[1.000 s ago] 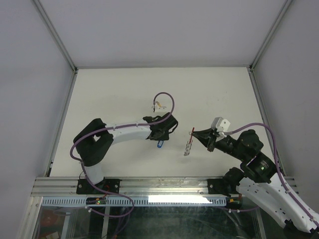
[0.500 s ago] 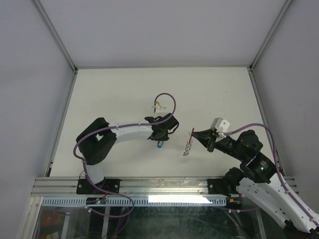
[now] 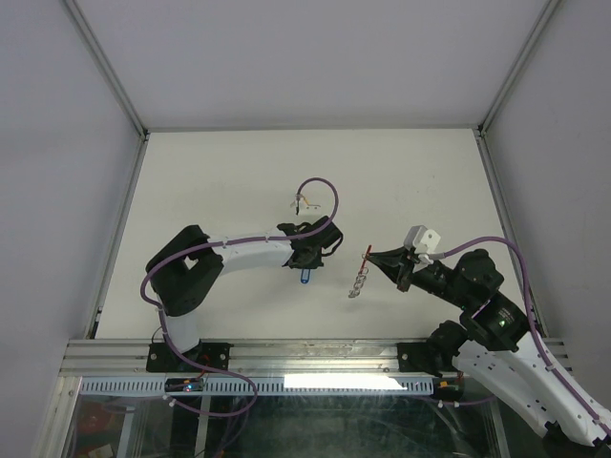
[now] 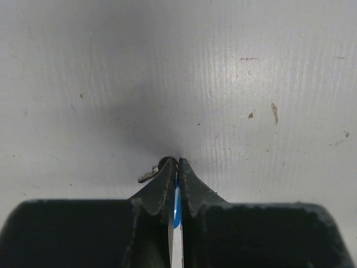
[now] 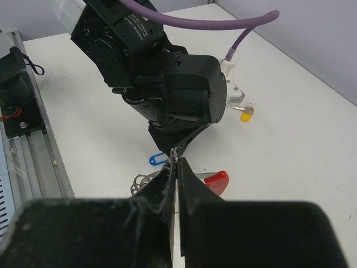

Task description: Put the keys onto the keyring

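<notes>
left gripper (image 4: pixel 178 164) has closed onto blue key (image 4: pixel 176 207).

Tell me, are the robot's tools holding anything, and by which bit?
Yes. The left tool pinches the blue key by its head. The right tool grips the keyring beside its red tab.

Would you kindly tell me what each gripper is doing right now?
Left gripper: closed on the blue key.
Right gripper: closed on the keyring.

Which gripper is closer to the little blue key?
Left. The left gripper is pinching the blue key between its fingers. The right gripper is off to the key's right, shut on the keyring.
</notes>
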Motion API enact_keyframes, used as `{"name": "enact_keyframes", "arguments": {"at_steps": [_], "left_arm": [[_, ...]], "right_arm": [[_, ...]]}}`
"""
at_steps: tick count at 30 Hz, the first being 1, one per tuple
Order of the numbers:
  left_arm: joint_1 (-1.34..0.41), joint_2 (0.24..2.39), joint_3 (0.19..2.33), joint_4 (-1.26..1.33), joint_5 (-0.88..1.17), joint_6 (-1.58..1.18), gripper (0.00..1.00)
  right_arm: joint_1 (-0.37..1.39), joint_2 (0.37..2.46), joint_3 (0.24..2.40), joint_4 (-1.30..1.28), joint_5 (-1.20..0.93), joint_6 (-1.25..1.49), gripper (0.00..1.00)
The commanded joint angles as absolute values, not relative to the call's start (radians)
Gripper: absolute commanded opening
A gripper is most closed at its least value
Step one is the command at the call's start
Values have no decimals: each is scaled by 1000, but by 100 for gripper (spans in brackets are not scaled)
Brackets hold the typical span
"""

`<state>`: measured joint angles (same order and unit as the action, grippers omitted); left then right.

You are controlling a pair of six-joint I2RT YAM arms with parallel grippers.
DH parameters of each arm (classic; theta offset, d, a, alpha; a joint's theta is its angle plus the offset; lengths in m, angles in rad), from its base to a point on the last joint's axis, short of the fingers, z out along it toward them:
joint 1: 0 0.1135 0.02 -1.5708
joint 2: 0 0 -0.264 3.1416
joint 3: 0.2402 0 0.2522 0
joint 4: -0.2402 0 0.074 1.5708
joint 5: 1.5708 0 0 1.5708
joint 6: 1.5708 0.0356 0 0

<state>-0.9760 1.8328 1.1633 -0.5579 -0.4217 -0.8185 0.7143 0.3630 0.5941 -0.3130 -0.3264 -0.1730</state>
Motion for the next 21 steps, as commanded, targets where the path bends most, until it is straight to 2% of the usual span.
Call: {"name": "enact_keyframes", "arguments": {"at_steps": [1,12,21], "left_arm": [[-986,1812,1183,-551,-444,-790,0],[-989,1733,1191,-561,-454,-714,0],[-985,1500,1054,-343,-350,-499,0]], "right_arm": [[719,357,607,-262,-324,-161,0],[720,363,608,-242,-319,-158,0],[720,388,629,-238,-325,-127,0]]}}
